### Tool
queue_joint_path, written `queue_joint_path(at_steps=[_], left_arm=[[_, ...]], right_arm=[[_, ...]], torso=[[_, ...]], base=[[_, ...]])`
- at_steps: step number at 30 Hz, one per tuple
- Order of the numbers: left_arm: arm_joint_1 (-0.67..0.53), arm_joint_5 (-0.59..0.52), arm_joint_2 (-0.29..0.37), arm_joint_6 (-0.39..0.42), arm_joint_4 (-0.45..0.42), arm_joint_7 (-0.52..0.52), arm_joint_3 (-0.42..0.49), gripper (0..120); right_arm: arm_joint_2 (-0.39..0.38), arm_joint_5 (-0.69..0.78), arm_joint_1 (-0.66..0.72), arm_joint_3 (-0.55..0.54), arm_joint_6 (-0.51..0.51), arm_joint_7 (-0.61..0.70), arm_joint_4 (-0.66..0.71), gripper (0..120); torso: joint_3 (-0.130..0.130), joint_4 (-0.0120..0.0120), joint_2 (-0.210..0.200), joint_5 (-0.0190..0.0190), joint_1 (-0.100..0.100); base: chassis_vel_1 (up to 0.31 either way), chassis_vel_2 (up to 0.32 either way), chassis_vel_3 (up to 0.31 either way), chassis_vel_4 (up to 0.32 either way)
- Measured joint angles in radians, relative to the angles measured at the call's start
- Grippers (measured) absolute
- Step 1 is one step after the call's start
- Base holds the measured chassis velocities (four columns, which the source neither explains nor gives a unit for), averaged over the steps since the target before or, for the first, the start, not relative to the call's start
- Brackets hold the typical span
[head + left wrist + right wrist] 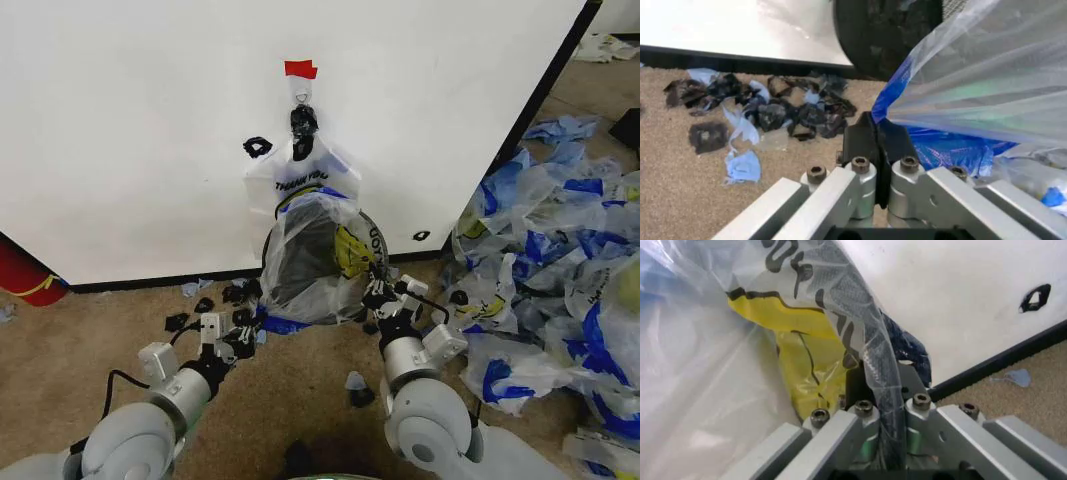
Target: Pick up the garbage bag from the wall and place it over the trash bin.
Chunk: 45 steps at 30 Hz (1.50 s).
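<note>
Up close, both grippers (left [877, 131], right [881, 385]) pinch the garbage bag [310, 250].

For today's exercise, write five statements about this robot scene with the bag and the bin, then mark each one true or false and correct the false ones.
1. The garbage bag is stretched over the trash bin. True.
2. The left hand is shut on the bag's blue edge. True.
3. The right hand hangs open, away from the bag. False: it is shut on the garbage bag at the bin's rim.
4. Another bag hangs on the wall under red tape. True.
5. The pile of bags lies on the robot's left. False: on its right.
</note>
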Motion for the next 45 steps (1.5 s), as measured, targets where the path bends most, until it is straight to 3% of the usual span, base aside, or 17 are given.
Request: queue_joint_path(at_steps=[8,45], left_arm=[[-0.013,0.014,-0.027,-0.011,0.074,0.015,0.013,0],[-0.066,0.037,-0.086,-0.011,0.202,0.028,0.073,0]], right_arm=[[-0.003,-0.011,-0.025,0.000,0.002,-0.011,0.005,0],[-0.010,-0.027,-0.043,-0.004,0.008,-0.018,0.019,0]], torso=[[0.000,-0.0001,0.000,-0.0001,0.000],[0.000,0.0000,0.000,0.0000,0.000]], base=[[0.000,0.000,0.000,0.000],[0.000,0.000,0.000,0.000]])
